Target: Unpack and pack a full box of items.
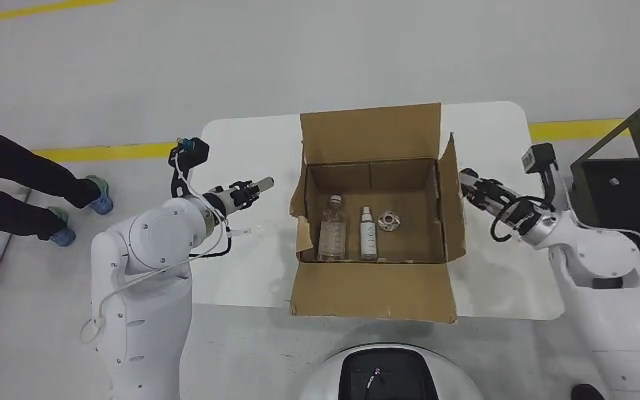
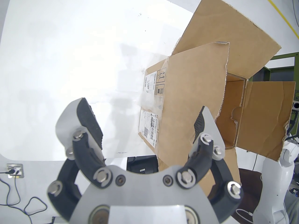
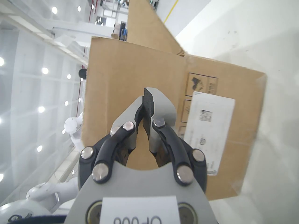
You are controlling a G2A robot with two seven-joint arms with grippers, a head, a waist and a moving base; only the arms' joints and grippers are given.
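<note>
An open cardboard box [image 1: 370, 290] stands in the middle of the white table [image 1: 250, 270], all flaps spread. On its floor lie a clear bottle [image 1: 332, 228], a small white bottle [image 1: 368, 232] and a small round fitting [image 1: 389, 219]. My left gripper [image 1: 264, 184] hovers open to the left of the box, apart from it; in the left wrist view the gripper [image 2: 144, 120] faces the labelled box wall [image 2: 186, 82]. My right gripper [image 1: 466, 180] is shut, empty, close beside the box's right flap [image 1: 452, 205]. The right wrist view has the gripper [image 3: 147, 101] in front of that flap [image 3: 112, 71].
A dark green frame [image 1: 610, 190] stands off the table's right end. A yellow floor line [image 1: 110, 152] runs behind the table. A floor socket with a cable [image 2: 15, 170] lies beyond the table edge. Bare table lies left and right of the box.
</note>
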